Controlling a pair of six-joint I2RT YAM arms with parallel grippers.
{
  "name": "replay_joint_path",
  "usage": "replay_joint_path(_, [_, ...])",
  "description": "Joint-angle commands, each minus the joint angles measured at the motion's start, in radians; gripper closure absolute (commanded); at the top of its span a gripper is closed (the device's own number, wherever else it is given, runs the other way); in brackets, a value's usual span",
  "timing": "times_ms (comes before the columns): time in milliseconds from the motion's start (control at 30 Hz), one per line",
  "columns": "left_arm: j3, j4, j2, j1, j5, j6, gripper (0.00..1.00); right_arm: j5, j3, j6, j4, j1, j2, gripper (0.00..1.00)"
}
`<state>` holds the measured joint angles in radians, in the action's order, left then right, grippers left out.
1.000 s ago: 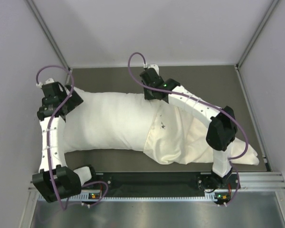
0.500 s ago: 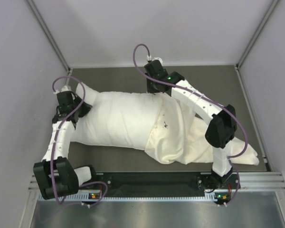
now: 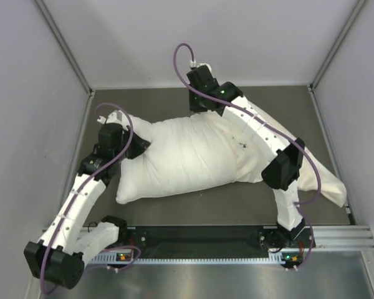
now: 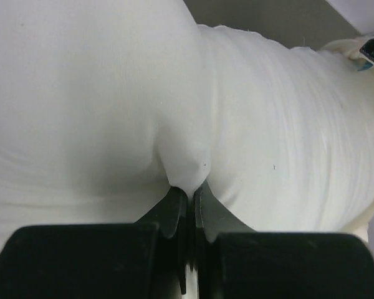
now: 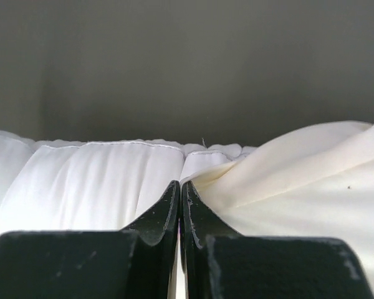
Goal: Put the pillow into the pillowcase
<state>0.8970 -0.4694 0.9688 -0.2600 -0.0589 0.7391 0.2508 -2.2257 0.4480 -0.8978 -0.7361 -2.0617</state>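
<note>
Left end effector (image 4: pixel 187 190) pinches pillow (image 4: pixel 81 93); right end effector (image 5: pixel 179 187) pinches pillowcase (image 5: pixel 311 171) edge.

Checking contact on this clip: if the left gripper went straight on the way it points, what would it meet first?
The pillow: the left gripper is shut on a fold of it, and its white bulk fills the view directly ahead.

No text, label, brand or number can be read in any view. On the pillowcase (image 3: pixel 234 159), just toward 3 o'clock from the middle of the overhead view, is a small dark mark (image 3: pixel 242 144), too small to tell whether it is writing.
</note>
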Motion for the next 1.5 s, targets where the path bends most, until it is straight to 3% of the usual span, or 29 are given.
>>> replay_joint_path(0, [0.095, 0.04, -0.076, -0.053, -0.104, 0.072, 1.0, -0.114, -0.074, 0.052, 0.149, -0.051, 0.126, 1.0])
replay_joint_path(233, [0.011, 0.012, -0.153, -0.056, -0.018, 0.066, 1.0, -0.117, 0.107, 0.021, 0.165, -0.062, 0.152, 1.0])
replay_joint_path(400, [-0.059, -0.001, -0.196, -0.056, 0.019, 0.059, 1.0, -0.116, 0.225, -0.018, 0.177, -0.062, 0.179, 0.92])
replay_joint_path(433, [-0.066, -0.008, -0.205, -0.056, 0.04, 0.048, 1.0, -0.111, 0.236, -0.029, 0.18, -0.062, 0.192, 0.88])
replay_joint_path(500, [-0.064, -0.023, -0.22, -0.056, 0.05, 0.04, 1.0, -0.102, 0.253, -0.057, 0.186, -0.062, 0.236, 0.55])
replay_joint_path(567, [-0.055, -0.049, -0.223, -0.056, 0.091, 0.026, 1.0, -0.078, 0.265, -0.072, 0.186, -0.062, 0.273, 0.38])
replay_joint_path(1000, [-0.026, -0.121, -0.231, -0.056, 0.175, -0.032, 0.92, 0.028, 0.688, -0.184, 0.237, -0.072, 0.773, 0.23])
replay_joint_path(1133, [0.003, -0.155, -0.242, -0.056, 0.197, -0.044, 0.75, 0.168, 0.742, -0.21, 0.191, -0.069, 0.778, 0.21])
replay_joint_path(1167, [0.002, -0.156, -0.248, -0.056, 0.203, -0.043, 0.65, 0.182, 0.756, -0.21, 0.183, -0.069, 0.763, 0.22])
replay_joint_path(1467, [0.048, -0.29, -0.248, -0.054, 0.375, -0.087, 0.19, 0.34, 0.764, -0.256, 0.218, -0.072, 0.612, 0.32])
